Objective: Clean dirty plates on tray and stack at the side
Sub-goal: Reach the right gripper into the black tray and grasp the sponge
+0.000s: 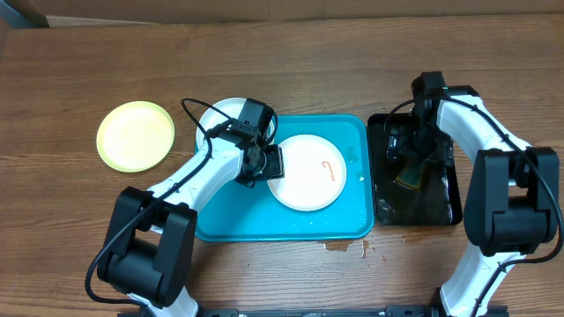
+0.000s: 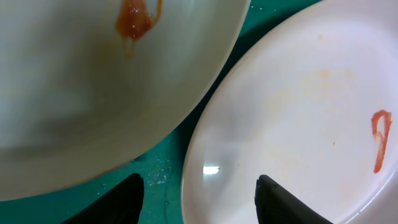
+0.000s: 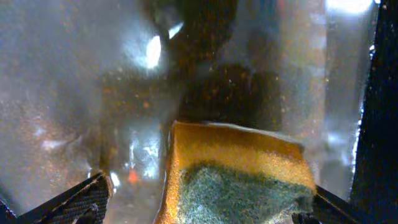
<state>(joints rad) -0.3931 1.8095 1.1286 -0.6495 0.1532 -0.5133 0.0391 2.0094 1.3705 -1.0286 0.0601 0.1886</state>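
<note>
The turquoise tray (image 1: 339, 220) holds a white plate (image 1: 308, 172) with a red smear. That plate also shows in the left wrist view (image 2: 298, 112). A second white plate (image 1: 220, 114) with a reddish blob lies at the tray's back left corner, partly under my left arm; it also shows in the left wrist view (image 2: 93, 81). A pale yellow-green plate (image 1: 135, 134) lies on the table to the left. My left gripper (image 1: 266, 164) (image 2: 199, 202) is open, its fingers astride the left rim of the smeared plate. My right gripper (image 1: 410, 165) (image 3: 205, 208) is open around a yellow-and-green sponge (image 3: 239, 177).
A narrow black tray (image 1: 441, 207) with wet film stands right of the turquoise tray; the sponge (image 1: 408, 179) lies in it. Small brownish drips (image 1: 348, 246) mark the table at the turquoise tray's front edge.
</note>
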